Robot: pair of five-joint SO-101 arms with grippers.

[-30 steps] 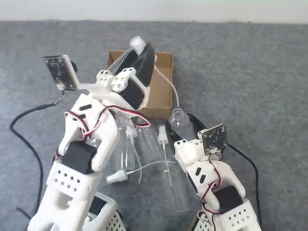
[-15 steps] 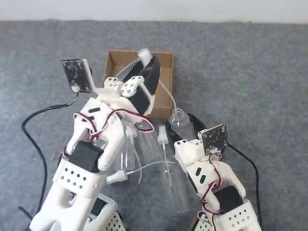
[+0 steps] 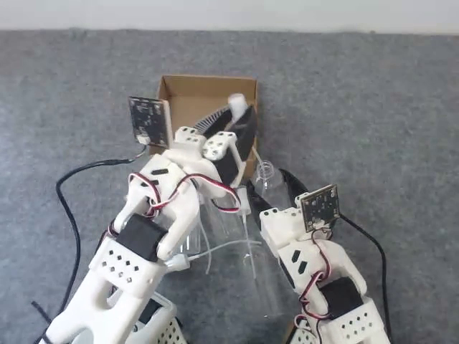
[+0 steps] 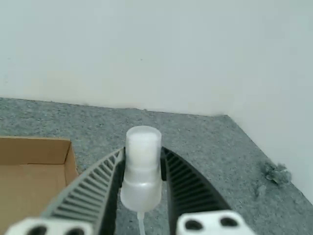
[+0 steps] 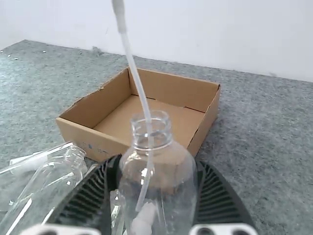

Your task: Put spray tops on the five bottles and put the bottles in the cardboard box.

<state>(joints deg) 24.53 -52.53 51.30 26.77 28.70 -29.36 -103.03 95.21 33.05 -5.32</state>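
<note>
**Cardboard box bare, cap poised over an open bottle**

Cardboard first: the cardboard box [image 5: 83, 128] sits on the grey carpet [image 3: 373, 107] just beyond both arms, and its floor is bare, with no bottle packed. So the tally reads nothing boxed, and as far as these views show, nothing capped either.

Now to the action up front. The right gripper [image 5: 156, 164] has its jaws clamped around the belly of a clear bottle [image 5: 166, 176], holding it upright just beside the box's near wall, neck open. Above it, the left gripper [image 4: 142, 154] pinches a white spray top [image 4: 142, 169] by its collar, up over the box's near corner. Its dip tube [image 5: 139, 98] trails down into the bottle's mouth. The tip is already through the neck and hanging inside the glass.

By my read, this is the threading step on one bottle: tube in, cap down, seat it, then drop it in the box.

Plenty remains. More clear bottles [image 3: 224, 215] lie on their sides between the two arms, uncapped where their necks show, and a loose spray top [image 3: 177, 264] rests on the carpet beside them. How many bottles are lying there I cannot count, since the arms cover part of the pile.
</note>
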